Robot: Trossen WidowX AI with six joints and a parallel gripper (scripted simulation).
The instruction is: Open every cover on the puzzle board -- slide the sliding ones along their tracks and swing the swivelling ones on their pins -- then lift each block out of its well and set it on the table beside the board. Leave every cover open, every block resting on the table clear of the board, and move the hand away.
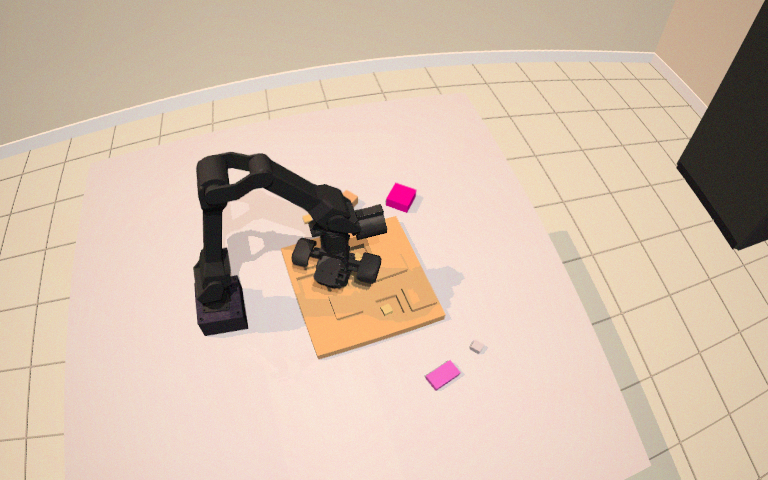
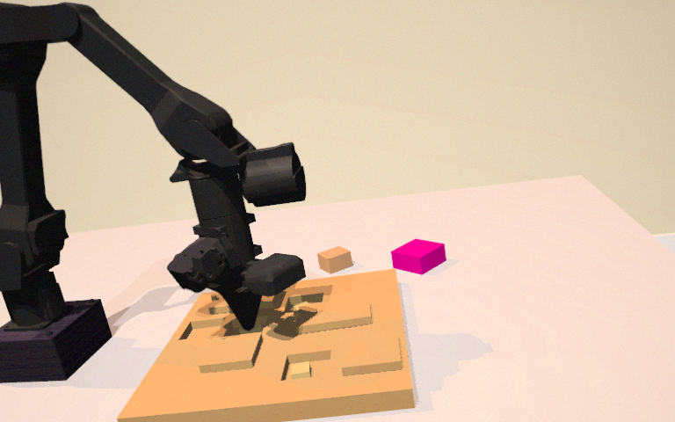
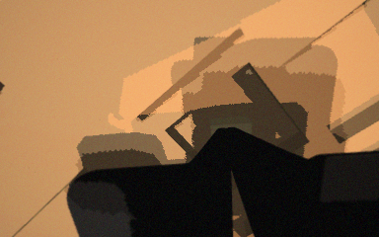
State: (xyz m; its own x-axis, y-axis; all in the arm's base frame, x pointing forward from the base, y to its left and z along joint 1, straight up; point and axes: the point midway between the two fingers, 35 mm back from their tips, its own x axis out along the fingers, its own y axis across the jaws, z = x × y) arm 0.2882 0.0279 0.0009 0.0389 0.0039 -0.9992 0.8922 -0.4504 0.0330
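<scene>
My gripper (image 2: 249,325) (image 3: 226,136) is shut and empty, its tips low over the left-middle of the orange board (image 1: 334,346) (image 2: 163,397). Board-coloured covers stand slightly raised, including a front-left one (image 1: 346,305) (image 2: 228,351) and a front-right one (image 2: 375,354). A yellow block (image 1: 386,309) (image 2: 301,369) sits in an uncovered front well. Another yellow block (image 1: 357,256) (image 2: 300,304) shows partly in a back well. A dim greenish patch (image 3: 231,121) lies just past the tips; shadow hides what it is. An orange block (image 1: 350,198) (image 2: 335,260) and a small yellow block (image 1: 307,218) rest behind the board.
A magenta block (image 1: 400,196) (image 2: 417,256) stands behind the board. A pink block (image 1: 442,374) and a small pale block (image 1: 476,346) lie off its front-right corner. The arm base (image 1: 222,314) (image 2: 59,343) stands left of the board.
</scene>
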